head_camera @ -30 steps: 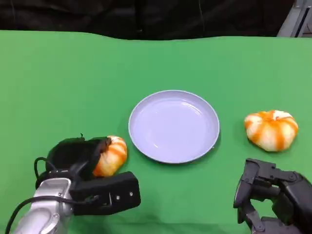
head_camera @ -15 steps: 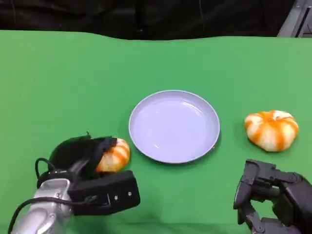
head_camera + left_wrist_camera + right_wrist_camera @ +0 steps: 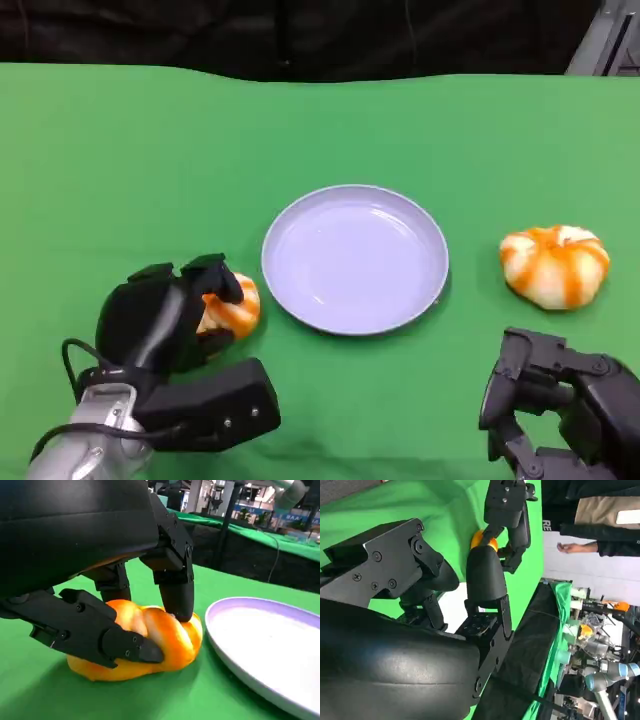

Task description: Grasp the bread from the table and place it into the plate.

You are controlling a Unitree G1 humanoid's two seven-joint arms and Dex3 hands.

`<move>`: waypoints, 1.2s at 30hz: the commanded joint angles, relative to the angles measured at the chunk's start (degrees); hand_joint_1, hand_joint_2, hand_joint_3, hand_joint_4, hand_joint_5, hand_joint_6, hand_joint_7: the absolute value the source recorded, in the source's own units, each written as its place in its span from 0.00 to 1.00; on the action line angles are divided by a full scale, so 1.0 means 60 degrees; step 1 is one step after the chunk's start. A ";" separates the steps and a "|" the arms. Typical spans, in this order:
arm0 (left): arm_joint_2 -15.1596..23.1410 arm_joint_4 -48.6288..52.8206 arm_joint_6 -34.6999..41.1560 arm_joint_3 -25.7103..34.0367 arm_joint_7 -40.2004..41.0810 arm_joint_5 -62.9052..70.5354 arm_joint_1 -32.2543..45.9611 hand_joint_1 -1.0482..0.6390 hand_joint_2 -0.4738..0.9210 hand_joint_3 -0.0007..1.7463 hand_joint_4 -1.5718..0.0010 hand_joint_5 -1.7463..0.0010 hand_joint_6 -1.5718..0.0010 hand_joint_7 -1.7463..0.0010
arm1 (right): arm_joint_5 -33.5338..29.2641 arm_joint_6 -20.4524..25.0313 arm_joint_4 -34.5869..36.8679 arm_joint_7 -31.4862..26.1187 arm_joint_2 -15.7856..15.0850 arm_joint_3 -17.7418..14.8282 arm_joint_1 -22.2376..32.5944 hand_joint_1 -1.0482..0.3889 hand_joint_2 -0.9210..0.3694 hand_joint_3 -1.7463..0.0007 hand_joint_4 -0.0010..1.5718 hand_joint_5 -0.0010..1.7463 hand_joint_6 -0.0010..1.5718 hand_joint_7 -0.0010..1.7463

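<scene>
Orange-striped bread at lower left of the head view, on the green table, just left of the lilac plate at centre, gripped by the left hand, fingers pressing its top and side. Second bread at right, well apart from the plate. Right hand at lower right, fingers curled in, holding nothing. Person's hand beyond the table in the right wrist view.

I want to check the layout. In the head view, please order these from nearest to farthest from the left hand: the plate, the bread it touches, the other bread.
1. Bread under the left hand: bread, in its fingers.
2. Plate, centre.
3. Other bread, far right.
</scene>
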 commanded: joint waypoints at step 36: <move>-0.1915 0.1109 0.0190 -0.0891 -0.1002 0.0448 -0.3638 0.59 0.99 0.11 0.50 0.00 0.60 0.04 | -0.0021 0.0238 -0.0781 -0.0144 -0.0001 0.0356 0.0519 0.71 0.23 0.39 0.49 1.00 0.45 0.89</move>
